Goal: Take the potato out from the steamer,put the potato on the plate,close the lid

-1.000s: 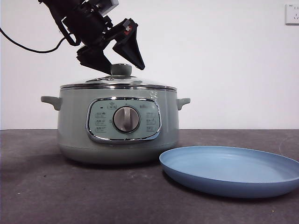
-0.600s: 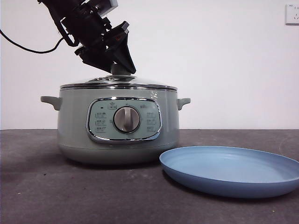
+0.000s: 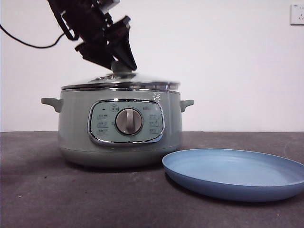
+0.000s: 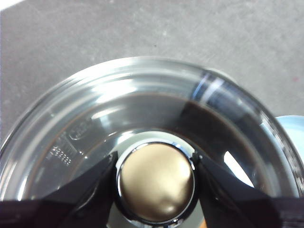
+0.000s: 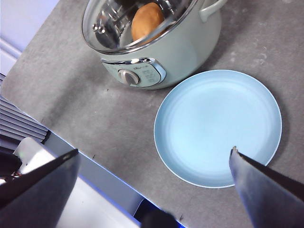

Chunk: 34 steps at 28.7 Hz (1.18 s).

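My left tool (image 4: 156, 178) clamped on lid (image 3: 121, 81) knob, lid on steamer (image 3: 118, 128). Potato (image 5: 147, 20) directly beneath, inside. Plate (image 5: 217, 127) beside steamer, under my right tool (image 5: 152, 187), which hangs wide open, empty, nearer plate.

Sage-green steamer (image 3: 120, 127) sits upright mid-table, glass lid (image 3: 121, 80) tipped up at one side on its rim. Orange-brown potato (image 5: 147, 20) lies inside. Light-blue plate (image 3: 235, 173) rests empty just beside it.
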### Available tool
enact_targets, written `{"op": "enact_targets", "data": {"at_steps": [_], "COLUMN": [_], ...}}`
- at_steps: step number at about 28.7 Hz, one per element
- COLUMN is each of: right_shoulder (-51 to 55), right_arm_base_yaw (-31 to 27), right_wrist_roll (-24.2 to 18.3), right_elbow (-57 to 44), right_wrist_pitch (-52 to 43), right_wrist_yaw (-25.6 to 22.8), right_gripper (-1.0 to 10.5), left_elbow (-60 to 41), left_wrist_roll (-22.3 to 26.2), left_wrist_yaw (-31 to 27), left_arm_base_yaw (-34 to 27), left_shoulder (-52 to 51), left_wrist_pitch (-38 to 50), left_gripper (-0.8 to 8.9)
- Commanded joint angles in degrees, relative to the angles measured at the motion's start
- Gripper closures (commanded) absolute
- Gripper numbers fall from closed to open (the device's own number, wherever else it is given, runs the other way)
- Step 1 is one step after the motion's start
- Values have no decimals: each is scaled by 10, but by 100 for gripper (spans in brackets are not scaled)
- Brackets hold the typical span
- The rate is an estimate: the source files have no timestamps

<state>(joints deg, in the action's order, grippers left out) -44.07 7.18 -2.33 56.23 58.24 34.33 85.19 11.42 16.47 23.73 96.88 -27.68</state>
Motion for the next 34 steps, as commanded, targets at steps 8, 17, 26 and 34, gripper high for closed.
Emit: {"op": "enact_targets", "data": {"at_steps": [8,17,26,34], "right_shoulder": [-61,-224,-432,-582], "right_arm_base_yaw": [22,134,237,297], "right_wrist_roll": [49,84,70,55], "right_elbow": [2,93,282,408], "right_wrist_pitch": [-100,-193,-191,-192], "right_wrist_yaw": [2,-40,-130,-221], "right_gripper": [290,290,290,290], "left_elbow": [18,18,18,18], "left_wrist_roll": [-24,-27,-40,-43], "left_wrist_yaw": [-16,-54,-75,-76], "left_arm_base_yaw": [-29,-47,-47,-47], "left_shoulder": [-177,-315,-408,-465], "left_wrist_pitch": [-92,-224,-329,-377], "left_gripper": [822,823,823,823]}}
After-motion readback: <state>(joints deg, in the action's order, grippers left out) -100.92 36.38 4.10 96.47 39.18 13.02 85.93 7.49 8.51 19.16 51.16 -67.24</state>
